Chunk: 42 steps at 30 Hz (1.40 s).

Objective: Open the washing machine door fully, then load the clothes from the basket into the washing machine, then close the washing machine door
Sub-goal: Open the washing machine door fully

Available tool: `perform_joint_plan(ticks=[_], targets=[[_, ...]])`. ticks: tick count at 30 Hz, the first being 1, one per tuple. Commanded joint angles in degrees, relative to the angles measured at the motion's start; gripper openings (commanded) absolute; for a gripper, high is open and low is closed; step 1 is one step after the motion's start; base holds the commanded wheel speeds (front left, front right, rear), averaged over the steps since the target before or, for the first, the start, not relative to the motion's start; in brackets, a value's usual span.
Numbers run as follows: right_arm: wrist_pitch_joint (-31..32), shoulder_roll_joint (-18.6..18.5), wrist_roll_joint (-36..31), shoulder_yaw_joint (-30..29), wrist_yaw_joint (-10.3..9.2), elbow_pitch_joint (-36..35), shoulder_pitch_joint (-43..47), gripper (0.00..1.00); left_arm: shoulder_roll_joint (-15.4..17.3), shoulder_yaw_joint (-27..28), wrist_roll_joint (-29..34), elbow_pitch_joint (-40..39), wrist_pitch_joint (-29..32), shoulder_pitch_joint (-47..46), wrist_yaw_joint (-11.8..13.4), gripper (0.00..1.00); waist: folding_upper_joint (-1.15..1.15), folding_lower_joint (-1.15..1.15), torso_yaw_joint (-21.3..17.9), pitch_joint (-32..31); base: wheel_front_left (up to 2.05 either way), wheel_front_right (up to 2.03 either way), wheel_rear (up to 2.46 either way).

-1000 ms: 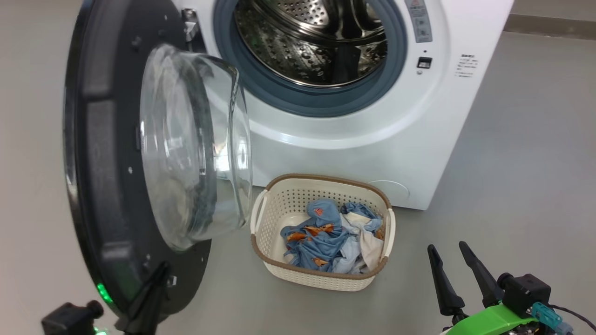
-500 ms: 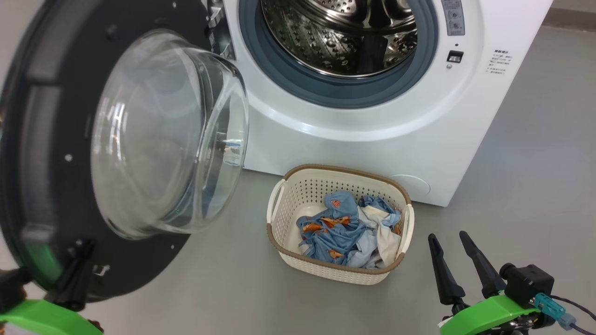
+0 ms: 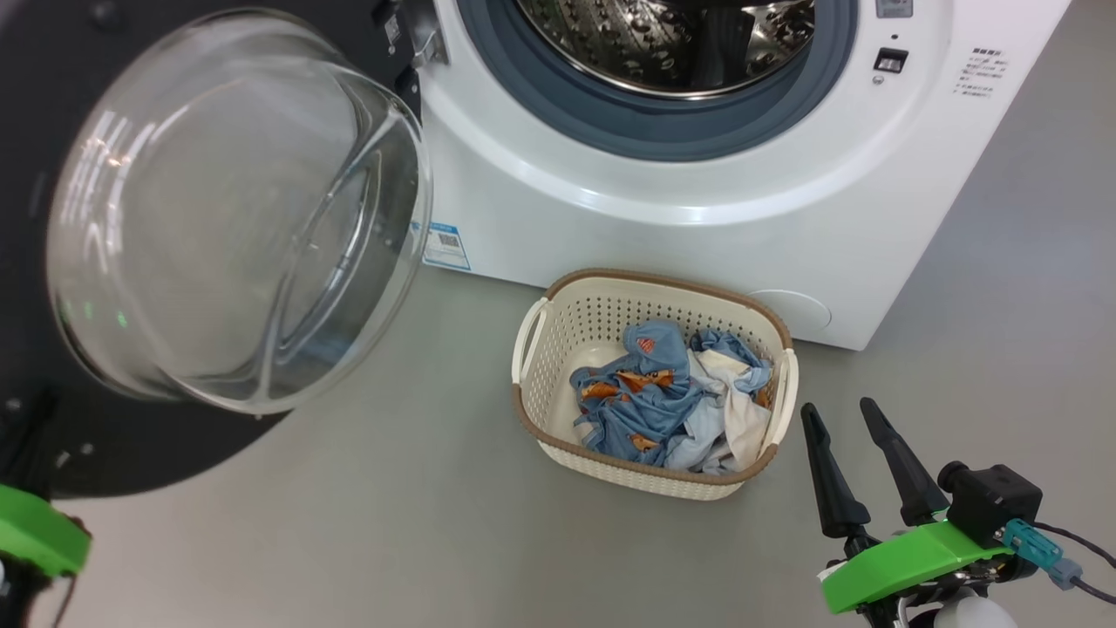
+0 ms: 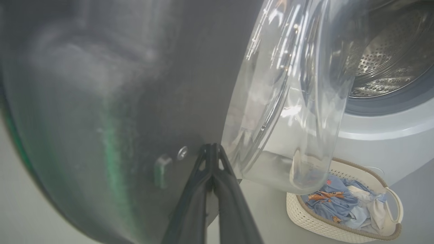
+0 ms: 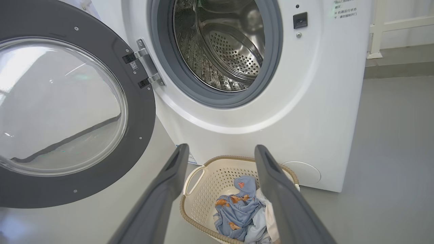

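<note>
The left gripper (image 4: 212, 147) has its two dark fingers pressed together into a single point, with nothing between them. In its wrist view the tips lie against the dark inner face of the washing machine door (image 4: 135, 84), just beside the base of the glass bowl window (image 4: 291, 101); whether they actually touch the door cannot be told. In the head view, a green part of that wrist (image 3: 35, 536) sits at the lower left edge, below the door.

The right gripper (image 5: 221, 149) has its fingers spread wide and empty. It hovers above the grey floor (image 3: 392, 523), pointing towards the washing machine (image 3: 697, 235), just to the right of the basket (image 3: 558, 323) and apart from it. Its green wrist mount (image 3: 898, 558) and a black camera (image 3: 994, 501) sit low at the right.

The door stands swung wide to the left on its metal hinge (image 5: 145, 67), and the bowl bulges out towards the robot. The steel drum (image 5: 223, 47) is exposed inside the grey gasket (image 3: 663, 131). Nothing stands between the basket and the drum opening.

The basket sits on the floor just in front of the machine, below the opening. The clothes (image 3: 663, 401) lie crumpled inside it: blue fabric with orange prints beside pale and white pieces. A small blue label (image 3: 445, 246) shows on the machine's front, near the bowl's edge.
</note>
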Motion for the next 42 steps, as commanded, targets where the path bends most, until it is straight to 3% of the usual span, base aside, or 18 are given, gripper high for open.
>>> perform_joint_plan(ticks=[1,11,19,29,42], targets=[[-0.7,0.0,0.1,1.7,0.09,-1.2,-2.0,1.0,4.7,2.8,-0.3,0.6,-0.8,-3.5,0.3,0.0,0.0,0.0,0.3,0.8,0.0,0.0,0.0],[-0.7,0.0,-0.3,2.5,0.09,-1.1,-4.6,1.0,8.4,-2.2,-2.2,13.1,-2.7,-13.6,0.2,0.0,0.0,0.0,0.3,4.6,0.0,0.0,0.0],[-0.7,0.0,-0.6,3.2,0.09,-1.1,-6.2,1.0,13.7,-7.4,-5.7,19.1,-4.2,-19.3,0.2,0.0,0.0,0.0,-1.1,7.3,0.0,0.0,0.0],[-0.7,0.0,-0.1,3.6,0.09,-1.1,-7.1,1.0,17.8,-15.0,-9.4,22.8,-4.9,-24.0,0.2,0.0,0.0,0.0,-2.2,8.8,0.0,0.0,0.0],[-0.7,0.0,0.9,4.0,0.09,-0.6,-7.0,1.0,18.0,-21.6,-12.6,27.2,-5.6,-28.4,0.2,0.0,0.0,0.0,-2.6,8.3,0.0,0.0,0.0]])
